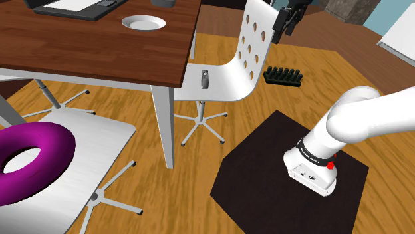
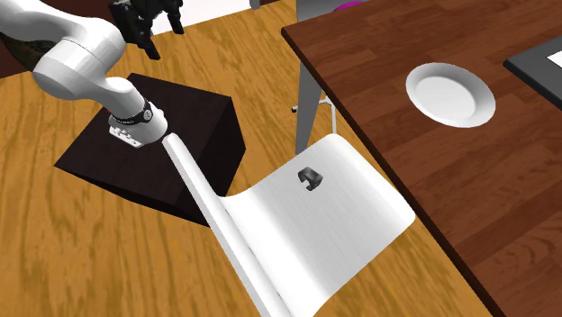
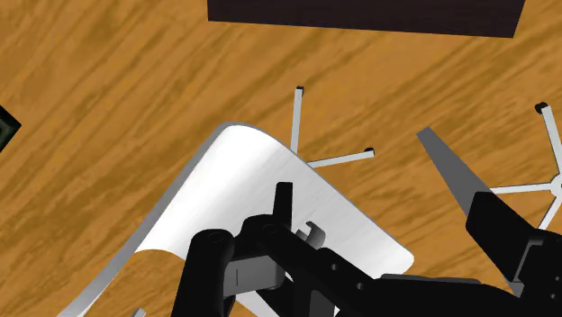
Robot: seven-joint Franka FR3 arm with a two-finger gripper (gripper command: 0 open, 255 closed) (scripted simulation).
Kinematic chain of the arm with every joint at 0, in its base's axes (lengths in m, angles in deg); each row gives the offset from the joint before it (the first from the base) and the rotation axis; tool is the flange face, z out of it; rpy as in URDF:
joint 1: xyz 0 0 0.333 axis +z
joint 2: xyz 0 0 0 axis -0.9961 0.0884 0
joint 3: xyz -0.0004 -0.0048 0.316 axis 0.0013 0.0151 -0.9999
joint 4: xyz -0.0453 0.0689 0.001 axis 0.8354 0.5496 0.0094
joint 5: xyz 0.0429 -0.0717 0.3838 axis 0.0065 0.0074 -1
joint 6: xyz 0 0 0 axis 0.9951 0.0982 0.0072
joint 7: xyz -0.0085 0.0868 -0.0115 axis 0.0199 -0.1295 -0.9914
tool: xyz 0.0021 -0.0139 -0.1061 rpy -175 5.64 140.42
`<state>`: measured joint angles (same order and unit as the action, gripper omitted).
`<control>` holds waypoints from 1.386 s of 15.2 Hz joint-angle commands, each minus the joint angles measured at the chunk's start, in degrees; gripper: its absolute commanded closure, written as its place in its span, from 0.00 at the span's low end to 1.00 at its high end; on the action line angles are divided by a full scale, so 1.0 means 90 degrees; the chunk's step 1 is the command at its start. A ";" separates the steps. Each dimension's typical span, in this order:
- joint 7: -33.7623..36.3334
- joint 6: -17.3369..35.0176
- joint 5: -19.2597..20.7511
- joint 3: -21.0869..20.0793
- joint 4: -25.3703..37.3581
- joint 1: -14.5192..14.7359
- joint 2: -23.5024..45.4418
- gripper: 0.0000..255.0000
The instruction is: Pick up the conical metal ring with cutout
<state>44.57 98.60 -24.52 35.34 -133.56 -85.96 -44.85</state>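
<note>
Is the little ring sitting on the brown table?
No, the small ring lies on the white chair seat, next to the table.

White plate [image 1: 143, 23] on wooden table [image 1: 93, 50]

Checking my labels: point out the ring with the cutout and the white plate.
Ring with cutout [image 2: 308, 174], second exterior view, on its upper band.
White plate [image 2: 449, 94], second exterior view, on its bare centre.
</note>
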 commanded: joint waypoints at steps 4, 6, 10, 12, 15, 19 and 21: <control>0.0372 0.0700 -0.0062 -0.0125 -0.0278 -0.0082 0.0368 0.00; 0.0620 0.1167 -0.0089 -0.0206 -0.0414 -0.0138 0.0663 0.00; 0.1116 0.2088 -0.0105 -0.0369 -0.0567 -0.0268 0.1360 0.00; 0.1369 0.2535 -0.0089 -0.0450 -0.0582 -0.0341 0.1756 0.00; 0.1759 0.3175 -0.0027 -0.0562 -0.0529 -0.0456 0.2399 0.00; 0.2311 0.3950 0.0139 -0.0694 -0.0320 -0.0619 0.3325 0.00; 0.2604 0.4295 0.0264 -0.0742 -0.0157 -0.0695 0.3809 0.00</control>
<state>66.14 135.66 -22.72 29.21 -136.31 -91.99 -13.31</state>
